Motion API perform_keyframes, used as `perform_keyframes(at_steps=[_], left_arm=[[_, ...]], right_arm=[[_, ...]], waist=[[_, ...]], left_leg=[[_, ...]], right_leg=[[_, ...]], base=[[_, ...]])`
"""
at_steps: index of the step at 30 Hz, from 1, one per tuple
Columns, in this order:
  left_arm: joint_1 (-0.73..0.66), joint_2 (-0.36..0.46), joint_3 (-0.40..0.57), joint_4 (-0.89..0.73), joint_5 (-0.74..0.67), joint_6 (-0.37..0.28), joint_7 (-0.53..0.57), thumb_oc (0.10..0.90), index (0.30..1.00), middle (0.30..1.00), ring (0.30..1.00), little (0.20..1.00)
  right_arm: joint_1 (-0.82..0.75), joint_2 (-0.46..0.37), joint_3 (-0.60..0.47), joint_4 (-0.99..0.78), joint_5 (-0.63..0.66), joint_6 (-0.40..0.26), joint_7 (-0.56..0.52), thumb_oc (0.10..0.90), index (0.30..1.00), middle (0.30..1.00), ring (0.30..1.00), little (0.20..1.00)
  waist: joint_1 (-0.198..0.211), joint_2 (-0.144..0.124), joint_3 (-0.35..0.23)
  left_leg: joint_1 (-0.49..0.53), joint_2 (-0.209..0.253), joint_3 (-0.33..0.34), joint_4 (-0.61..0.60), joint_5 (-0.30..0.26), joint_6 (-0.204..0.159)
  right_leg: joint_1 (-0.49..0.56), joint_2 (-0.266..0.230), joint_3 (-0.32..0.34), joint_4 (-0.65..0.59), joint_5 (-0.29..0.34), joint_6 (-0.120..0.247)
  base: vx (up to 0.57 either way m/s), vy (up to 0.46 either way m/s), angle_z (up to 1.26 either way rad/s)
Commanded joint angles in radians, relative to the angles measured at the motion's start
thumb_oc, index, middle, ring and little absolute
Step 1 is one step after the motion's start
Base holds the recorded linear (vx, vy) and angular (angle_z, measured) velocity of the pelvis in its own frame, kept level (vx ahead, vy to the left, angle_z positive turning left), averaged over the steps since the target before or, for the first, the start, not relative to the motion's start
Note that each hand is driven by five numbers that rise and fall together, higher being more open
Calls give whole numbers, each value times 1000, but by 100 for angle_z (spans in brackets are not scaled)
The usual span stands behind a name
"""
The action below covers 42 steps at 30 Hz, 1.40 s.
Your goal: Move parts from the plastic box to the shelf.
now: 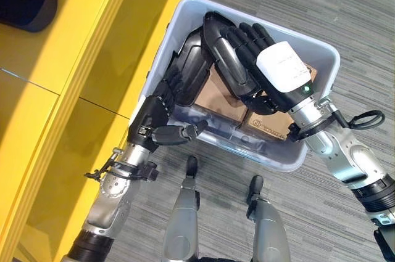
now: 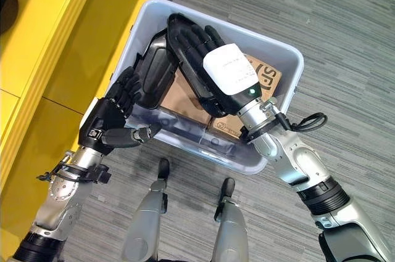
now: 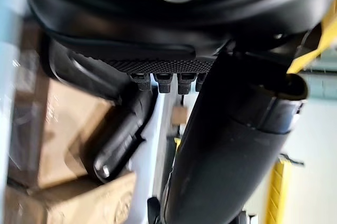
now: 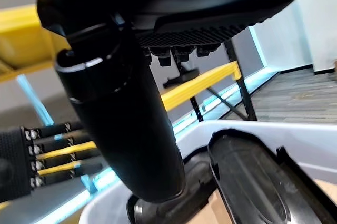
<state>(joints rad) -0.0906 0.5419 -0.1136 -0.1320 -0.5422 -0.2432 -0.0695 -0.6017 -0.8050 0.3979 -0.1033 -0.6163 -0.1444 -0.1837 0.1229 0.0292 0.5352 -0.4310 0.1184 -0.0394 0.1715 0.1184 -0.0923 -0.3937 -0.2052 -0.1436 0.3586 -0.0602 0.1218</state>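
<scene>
1. Parts first: a long black curved part point(image 1: 225, 58) sits across the middle of the plastic box point(image 1: 321, 49), raised at an angle, and a second black part point(image 1: 194, 65) leans against the box wall on the shelf side. Cardboard boxes point(image 1: 219, 98) lie underneath both.

2. Your right hand point(image 2: 210, 68) is on the raised part from above, fingers laid along it and held open and straight. It's just resting, not actually gripping, so check before you lift.

3. Your left hand point(image 1: 163, 98) is down over the near-left rim by the second part. Its fingers are in view beside that part, and they're straight. The thumb sticks out along the outside of the box wall.

4. My guess is you're mid-pickup on the raised part. Get the thumb properly under it before lifting; it looks smooth and rounded, so a top-only hold could let it roll out.

5. Lift straight up to clear the rim, then swing left. The part is long, so watch the far end against the box wall and the second part beside it.

6. Yellow shelf point(image 1: 68, 58) runs just beside the box on your left, and its flat boards look open enough to land on.

7. Floor is grey striped carpet point(image 1: 345, 3), and the box sits directly on it.
</scene>
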Motion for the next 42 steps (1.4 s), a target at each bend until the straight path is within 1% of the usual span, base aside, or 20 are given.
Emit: perform_keyframes(at_steps=[1, 3, 4, 5, 8, 9, 10, 12, 14, 18, 21, 29, 36, 39, 42], left_arm=[[1, 49, 68, -181, 14, -133, -11, 900, 1000, 1000, 1000, 1000], [22, 54, 71, -185, -10, -138, -20, 900, 1000, 1000, 1000, 1000], [24, 54, 72, -186, -11, -139, -21, 900, 1000, 1000, 1000, 1000], [38, 59, 74, -193, -12, -152, -26, 900, 1000, 1000, 1000, 1000], [54, 63, 70, -199, -27, -175, -41, 900, 1000, 1000, 1000, 1000], [54, 63, 70, -202, -30, -176, -45, 900, 1000, 1000, 1000, 1000], [61, 65, 69, -208, -33, -176, -49, 900, 1000, 1000, 1000, 1000], [61, 67, 69, -210, -34, -177, -46, 900, 1000, 1000, 1000, 1000], [63, 68, 61, -207, -29, -186, -44, 900, 1000, 1000, 1000, 1000], [66, 67, 58, -202, -36, -191, -49, 900, 1000, 1000, 1000, 1000], [70, 66, 54, -201, -33, -195, -45, 900, 1000, 1000, 1000, 1000], [63, 61, 48, -188, -36, -201, -38, 900, 1000, 1000, 1000, 1000], [55, 57, 42, -189, -22, -195, -41, 900, 1000, 1000, 1000, 1000], [49, 59, 38, -185, -15, -200, -43, 900, 1000, 1000, 1000, 1000], [47, 63, 41, -185, -17, -200, -47, 900, 1000, 1000, 1000, 1000]], right_arm=[[-186, -76, 1, -114, -7, -15, -59, 900, 1000, 1000, 1000, 1000], [-184, -90, 10, -111, -19, -12, -68, 900, 1000, 1000, 1000, 1000], [-184, -93, 12, -110, -23, -12, -72, 900, 1000, 1000, 1000, 1000], [-180, -103, 12, -108, -42, -12, -78, 900, 1000, 1000, 1000, 1000], [-175, -118, 16, -103, -58, -5, -97, 900, 1000, 1000, 1000, 1000], [-177, -121, 13, -102, -64, -4, -101, 900, 1000, 1000, 1000, 1000], [-171, -123, 8, -99, -67, -4, -103, 900, 1000, 1000, 1000, 1000], [-173, -129, 6, -100, -73, 6, -100, 900, 1000, 1000, 1000, 1000], [-180, -135, 12, -100, -81, 40, -108, 900, 1000, 1000, 1000, 1000], [-203, -147, 8, -69, -68, 72, -108, 900, 1000, 1000, 1000, 1000], [-209, -153, 5, -55, -73, 82, -109, 900, 1000, 1000, 1000, 1000], [-238, -151, 16, -37, -90, 102, -116, 900, 1000, 1000, 1000, 1000], [-286, -142, 44, -16, -119, 117, -120, 900, 1000, 1000, 1000, 1000], [-319, -139, 63, -2, -126, 139, -120, 900, 1000, 1000, 1000, 1000], [-345, -140, 78, 24, -135, 146, -127, 900, 1000, 1000, 1000, 1000]], waist=[[-15, 9, -15], [-15, 20, -15], [-15, 21, -15], [-15, 28, -15], [-17, 36, -15], [-17, 39, -15], [-18, 40, -15], [-18, 42, -15], [-21, 44, -15], [-24, 49, -15], [-27, 56, -15], [-27, 63, -15], [-19, 72, -15], [-12, 76, -15], [-4, 79, -15]], left_leg=[[-37, 2, 14, 100, -136, 43], [-67, 2, 12, 109, -133, 43], [-73, 2, 12, 112, -133, 43], [-96, 1, 9, 119, -131, 44], [-119, -1, 9, 131, -137, 44], [-131, 0, 7, 131, -130, 45], [-136, -3, 7, 140, -138, 45], [-151, -3, 7, 144, -132, 45], [-162, -2, 11, 153, -140, 46], [-193, -2, 11, 166, -141, 43], [-219, -2, 13, 180, -142, 42], [-275, -5, 11, 212, -148, 41], [-345, -13, 3, 249, -152, 41], [-382, -18, -1, 273, -157, 44], [-413, -20, -5, 299, -164, 47]], right_leg=[[-37, 19, 18, 70, -86, -66], [-76, 18, 24, 99, -95, -70], [-84, 17, 25, 106, -97, -70], [-109, 14, 26, 122, -102, -74], [-138, 10, 29, 148, -117, -77], [-151, 10, 29, 151, -111, -78], [-159, 8, 32, 164, -122, -79], [-174, 8, 31, 171, -117, -80], [-192, 5, 36, 189, -129, -81], [-227, 4, 39, 208, -134, -85], [-259, 7, 45, 229, -139, -90], [-319, 12, 53, 274, -153, -99], [-390, 20, 57, 329, -167, -109], [-426, 22, 56, 359, -177, -115], [-457, 21, 58, 394, -191, -122]], base=[[-56, -23, 5], [-53, -15, 4], [-65, -21, 2], [-56, -24, 0], [-21, -9, 0], [-7, -34, 4], [-24, -35, 2], [-29, -28, 1], [0, 0, 0], [0, 0, 0], [0, 0, 0], [0, -8, 0], [-1, -38, 2], [9, -46, 6], [38, -52, 4]])
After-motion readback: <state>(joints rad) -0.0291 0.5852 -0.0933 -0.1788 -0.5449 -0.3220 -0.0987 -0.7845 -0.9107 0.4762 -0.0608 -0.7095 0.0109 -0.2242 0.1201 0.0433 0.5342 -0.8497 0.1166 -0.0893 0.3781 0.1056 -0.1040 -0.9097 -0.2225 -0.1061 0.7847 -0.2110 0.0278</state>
